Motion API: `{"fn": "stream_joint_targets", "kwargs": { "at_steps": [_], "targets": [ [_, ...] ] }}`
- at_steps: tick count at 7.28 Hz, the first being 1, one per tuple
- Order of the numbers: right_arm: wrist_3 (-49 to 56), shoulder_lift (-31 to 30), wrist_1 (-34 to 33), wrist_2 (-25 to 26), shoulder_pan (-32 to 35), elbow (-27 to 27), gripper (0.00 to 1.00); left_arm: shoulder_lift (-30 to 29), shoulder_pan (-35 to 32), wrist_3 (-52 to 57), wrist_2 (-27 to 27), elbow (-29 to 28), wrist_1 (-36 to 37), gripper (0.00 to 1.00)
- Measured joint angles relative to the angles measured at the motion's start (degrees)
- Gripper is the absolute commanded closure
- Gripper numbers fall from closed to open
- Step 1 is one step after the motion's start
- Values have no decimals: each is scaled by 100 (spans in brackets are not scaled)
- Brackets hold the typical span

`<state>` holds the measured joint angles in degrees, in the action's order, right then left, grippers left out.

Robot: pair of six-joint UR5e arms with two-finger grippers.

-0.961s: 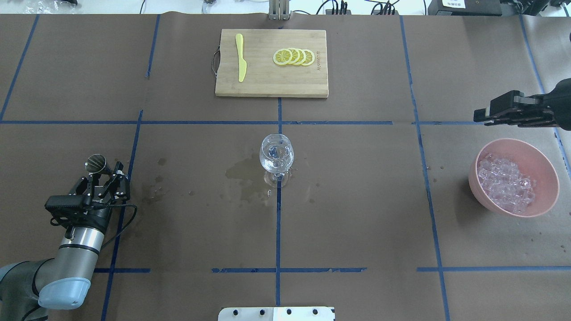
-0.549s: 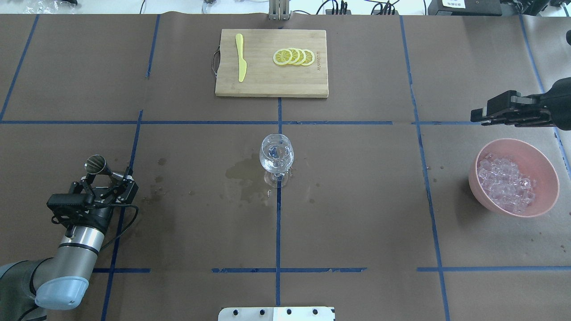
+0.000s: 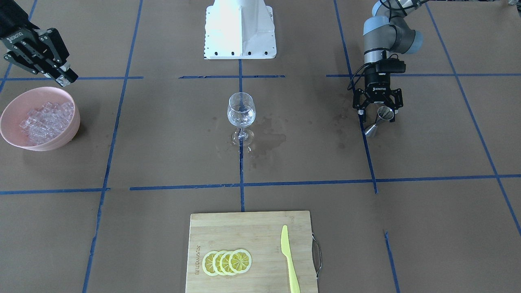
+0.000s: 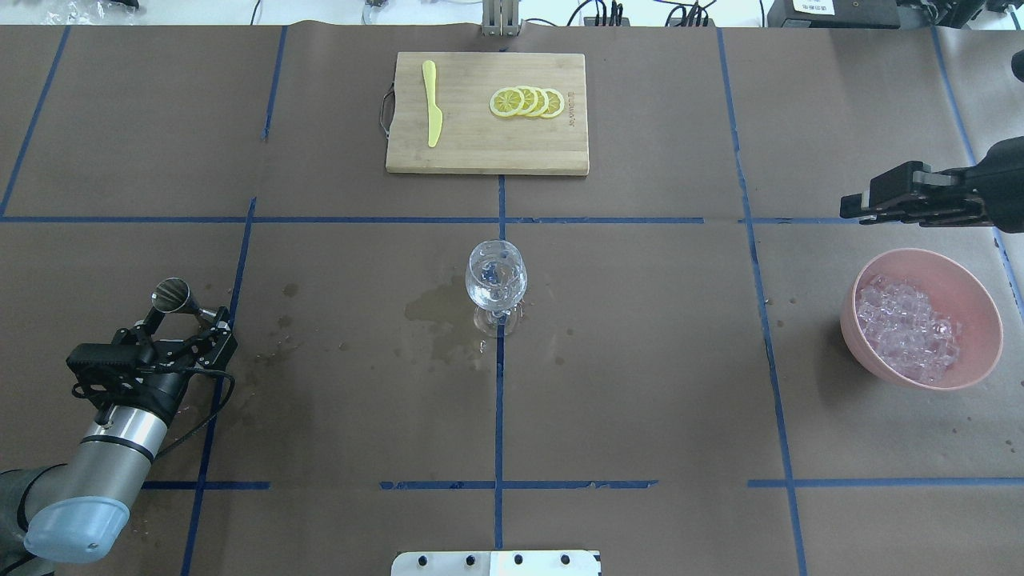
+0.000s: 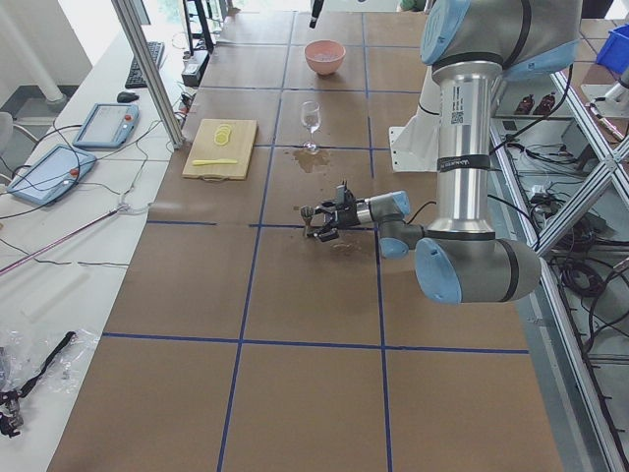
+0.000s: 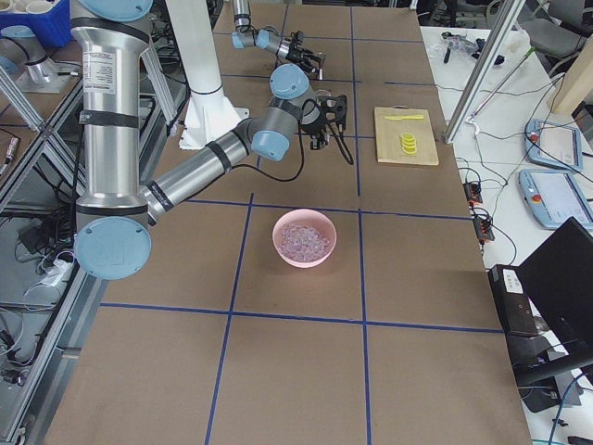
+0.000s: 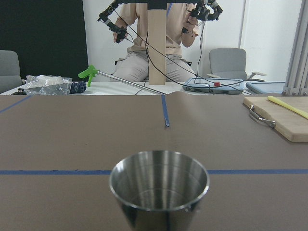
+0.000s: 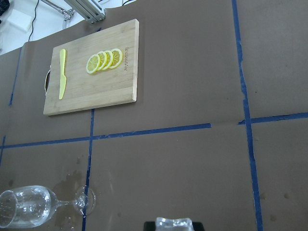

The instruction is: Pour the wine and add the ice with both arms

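Observation:
A clear stemmed glass (image 4: 496,276) stands at the table's centre with a little clear wine (image 3: 241,118) in it. A steel jigger (image 4: 170,294) stands upright at the left. My left gripper (image 4: 184,324) is open just in front of it and not touching it; in the left wrist view the jigger (image 7: 160,192) fills the foreground. A pink bowl (image 4: 980,308) of ice (image 4: 904,324) sits at the right. My right gripper (image 4: 850,207) hovers beyond the bowl, shut on one ice cube (image 8: 174,224).
A wooden cutting board (image 4: 480,148) at the far middle carries lemon slices (image 4: 528,102) and a yellow knife (image 4: 432,104). A wet stain (image 4: 436,312) spreads left of the glass. A person sits beyond the table in the left wrist view.
My left gripper opened, let go of the jigger and drew back toward the robot. My right gripper with the ice cube drifted slightly left.

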<state>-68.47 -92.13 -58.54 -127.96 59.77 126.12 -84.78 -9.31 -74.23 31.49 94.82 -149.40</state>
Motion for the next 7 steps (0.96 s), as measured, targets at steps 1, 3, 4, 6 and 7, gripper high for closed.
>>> {"fn": "stream_joint_targets", "kwargs": {
  "at_steps": [1, 3, 4, 6, 7],
  "targets": [
    [-17, 56, -2, -5, -8, 0, 100, 57, -1, 3, 195, 102, 9, 0],
    [-351, 395, -17, -26, -124, -24, 100, 374, -1, 5, 665, 536, 114, 0],
    [-588, 651, -36, -8, -263, -56, 100, 649, -1, -1, 952, 916, 324, 0],
    [-891, 1076, -79, 41, -570, -165, 100, 959, -1, -24, 1542, 1316, 544, 0],
    [-1017, 1324, -110, 55, -713, -275, 100, 1059, 0, -28, 1873, 1436, 573, 0]
  ]
}}
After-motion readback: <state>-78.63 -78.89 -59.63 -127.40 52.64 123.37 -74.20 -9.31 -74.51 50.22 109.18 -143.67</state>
